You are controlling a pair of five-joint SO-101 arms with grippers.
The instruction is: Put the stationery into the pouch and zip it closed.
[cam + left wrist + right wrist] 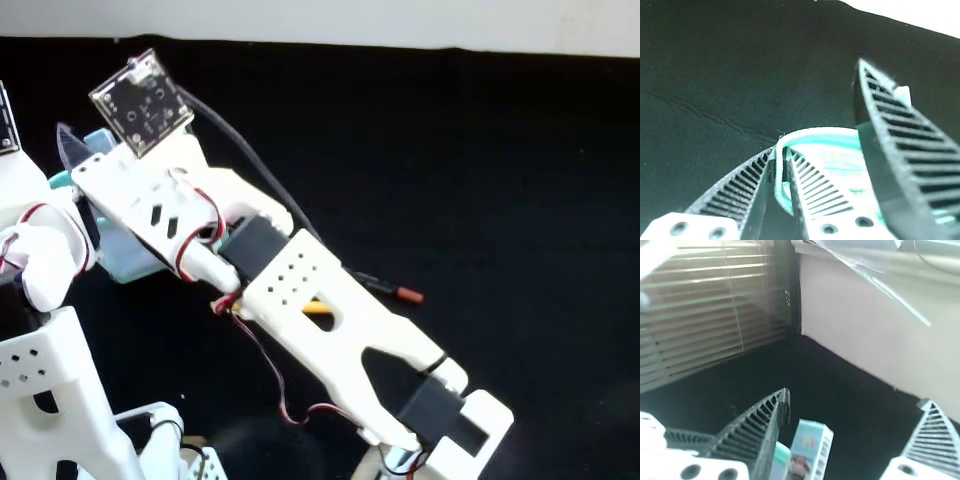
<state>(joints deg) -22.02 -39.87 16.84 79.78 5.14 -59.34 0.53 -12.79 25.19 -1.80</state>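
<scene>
Left gripper (780,151): jaws clamped on pouch (820,134) rim. Right gripper (857,397): jaws wide, box (810,452) between them, seemingly over the pouch mouth. Loading unfinished; zipping not yet done.

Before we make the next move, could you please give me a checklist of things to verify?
1. Hold: left gripper shut on the pouch rim: ok.
2. Release room: right gripper fingers open: ok.
3. Load: small box between the right fingers: ok.
4. Aim: small box above the pouch mouth: cannot tell.
5. Position of the zipper: cannot tell.
</scene>
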